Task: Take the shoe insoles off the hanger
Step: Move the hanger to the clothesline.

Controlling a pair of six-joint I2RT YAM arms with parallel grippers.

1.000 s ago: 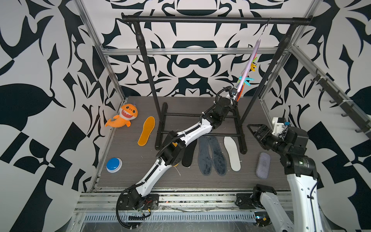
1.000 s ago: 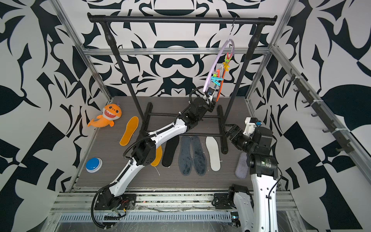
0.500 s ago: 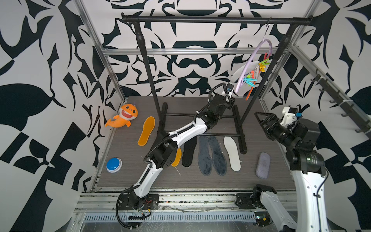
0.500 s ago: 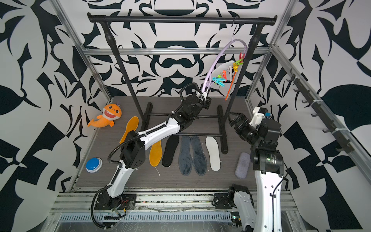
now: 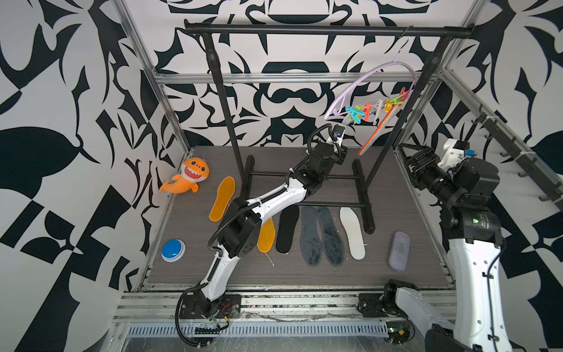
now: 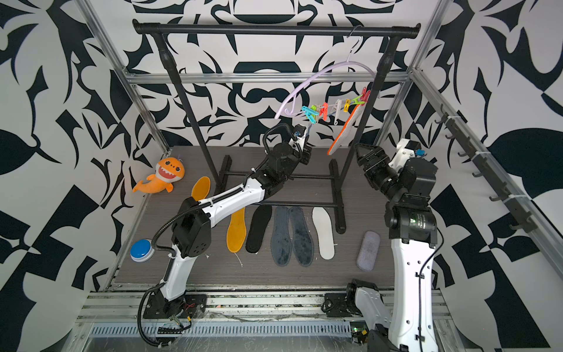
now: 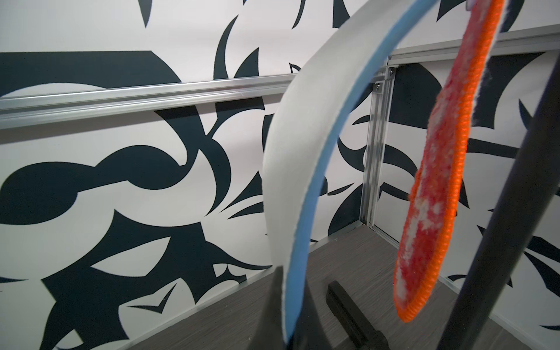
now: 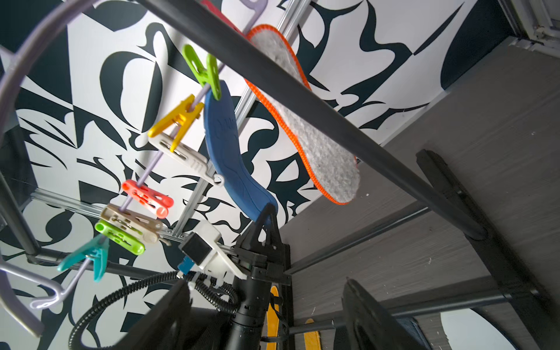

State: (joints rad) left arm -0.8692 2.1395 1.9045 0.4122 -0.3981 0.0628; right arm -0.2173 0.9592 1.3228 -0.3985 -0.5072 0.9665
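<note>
— What is the left gripper (image 8: 267, 213) doing?
— Clamping tight on the lower end of the white, blue-backed insole (image 7: 288, 151), which is hanging bent from a green peg (image 8: 203, 69) on the lilac hanger (image 5: 377, 68), far right.
— And the right gripper (image 5: 411, 149)?
— Gaping wide, empty, hovering near the orange-rimmed grey insole (image 5: 376, 131) that is dangling from the hanger's right end.

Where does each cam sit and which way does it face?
Top views: high at the front, looking down and back over floor and rail; left arm, right arm show.
Left wrist: on left arm, facing the back wall past the white insole it grips; dark finger edges show.
Right wrist: on right arm, looking up at the pegs; its open fingers frame the left gripper.
Shared: orange-rimmed insole, in all views.
</note>
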